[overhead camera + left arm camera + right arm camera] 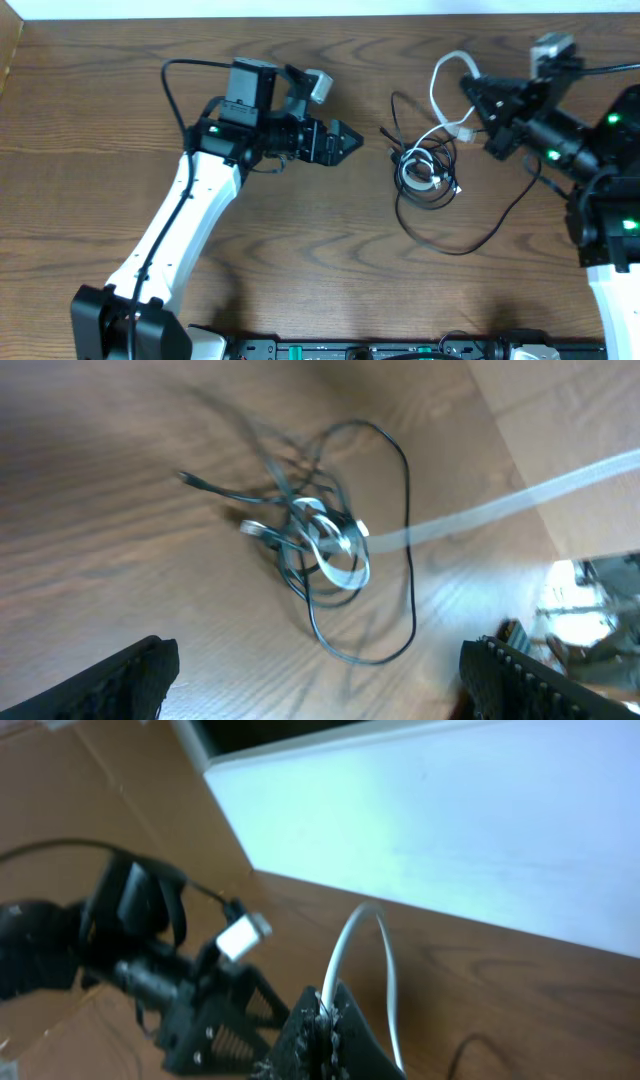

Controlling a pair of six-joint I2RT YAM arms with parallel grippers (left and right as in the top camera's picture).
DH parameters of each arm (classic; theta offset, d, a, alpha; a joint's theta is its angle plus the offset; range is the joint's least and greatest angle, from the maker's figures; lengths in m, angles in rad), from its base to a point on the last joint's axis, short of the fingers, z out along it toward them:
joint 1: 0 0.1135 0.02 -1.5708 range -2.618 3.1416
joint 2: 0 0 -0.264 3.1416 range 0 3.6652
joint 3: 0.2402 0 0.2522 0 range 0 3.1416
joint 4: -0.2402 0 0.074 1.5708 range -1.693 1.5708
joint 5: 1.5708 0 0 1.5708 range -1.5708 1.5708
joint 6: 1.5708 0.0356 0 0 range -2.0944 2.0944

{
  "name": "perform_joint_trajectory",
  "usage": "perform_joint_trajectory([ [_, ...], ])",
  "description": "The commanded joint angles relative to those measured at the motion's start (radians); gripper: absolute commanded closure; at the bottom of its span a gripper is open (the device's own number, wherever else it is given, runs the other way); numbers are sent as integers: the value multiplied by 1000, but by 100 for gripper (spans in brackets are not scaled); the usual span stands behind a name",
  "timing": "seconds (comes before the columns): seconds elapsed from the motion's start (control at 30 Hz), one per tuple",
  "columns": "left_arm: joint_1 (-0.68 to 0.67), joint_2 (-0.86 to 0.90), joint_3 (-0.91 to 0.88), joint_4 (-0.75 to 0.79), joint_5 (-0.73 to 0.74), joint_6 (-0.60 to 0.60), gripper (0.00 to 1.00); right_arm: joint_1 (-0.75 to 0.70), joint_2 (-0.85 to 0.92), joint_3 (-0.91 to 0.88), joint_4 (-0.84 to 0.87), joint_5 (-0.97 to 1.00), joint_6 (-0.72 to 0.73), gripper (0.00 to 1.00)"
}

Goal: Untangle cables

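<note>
The black cable (447,246) and white cable (436,88) lie knotted together in a small heap (421,172) at the table's right centre. A wide black loop trails toward the front. My right gripper (472,98) is shut on the white cable and holds a strand lifted from the heap; the right wrist view shows the cord (349,938) arching out of the closed jaws (325,1012). My left gripper (345,141) is open and empty, just left of the heap. In the left wrist view the heap (318,538) lies ahead of the spread jaws (320,685), and the white strand (500,510) runs off right.
A white wall (450,820) borders the table's far edge. A black rail (380,350) runs along the front edge. The right arm's base (612,230) stands at the far right. The left arm (190,215) stretches diagonally across the left half.
</note>
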Motion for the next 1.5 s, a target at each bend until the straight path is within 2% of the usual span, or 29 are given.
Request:
perform_joint_trajectory([
  [0.0, -35, 37, -13, -3, 43, 38, 6, -43, -6, 74, 1, -52, 47, 99],
  [0.27, -121, 96, -13, 6, 43, 79, 6, -196, 1, 154, -197, -1, 3, 99],
  [0.53, -175, 105, -13, 32, 42, 105, 6, -239, 73, 154, -484, 438, -91, 99],
  [0.73, -175, 105, -13, 78, 42, 104, 6, -239, 182, 154, -593, 537, -90, 98],
  [1.0, -124, 105, -13, 140, 34, 48, 6, -229, 333, 154, -645, 578, -90, 97],
  [1.03, -111, 105, -13, 140, 35, 47, 6, -227, 350, 153, -645, 578, -90, 95],
  [1.07, -101, 105, -13, 140, 35, 43, 6, -223, 363, 153, -645, 578, -90, 89],
  [1.13, -77, 105, -13, 140, 35, 30, 6, -214, 386, 153, -651, 576, -90, 71],
  [1.2, -51, 105, -13, 140, 35, 13, 6, -196, 406, 153, -653, 569, -91, 57],
  [1.27, -24, 105, -13, 139, 37, -3, 6, -161, 427, 153, -651, 546, -123, 53],
  [1.47, 19, 105, -13, 132, 92, -13, 6, 2, 481, 153, -620, 506, -244, 47],
])
